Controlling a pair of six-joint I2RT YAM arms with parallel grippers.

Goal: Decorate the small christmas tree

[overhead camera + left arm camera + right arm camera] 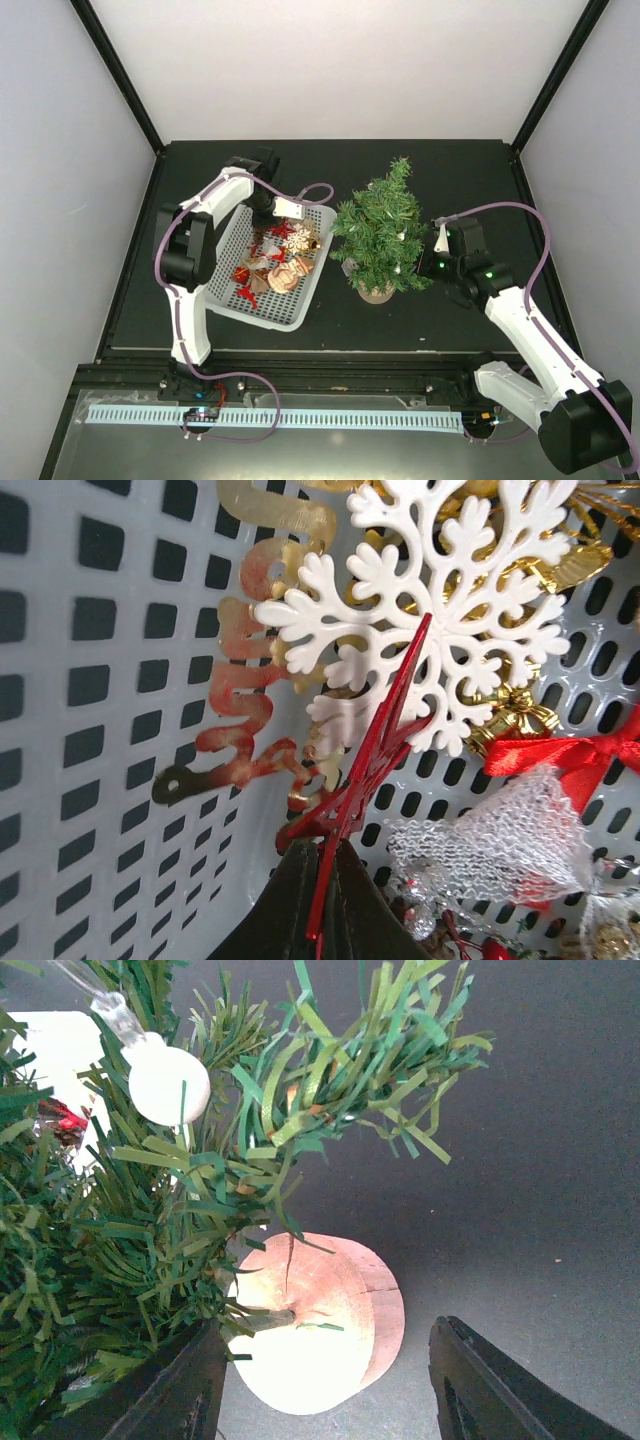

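The small christmas tree [383, 235], likely light and tippy, best gripped low on its trunk, is standing beside the basket [262, 318] as the left gripper [322, 885] is clamping a red star [365, 770], the right gripper [325, 1380] gaping.

The small christmas tree [383, 232] stands upright on its round tan base, mid-right on my dark desk [420, 325]. It has bushy green needles with small white dots among the branches.
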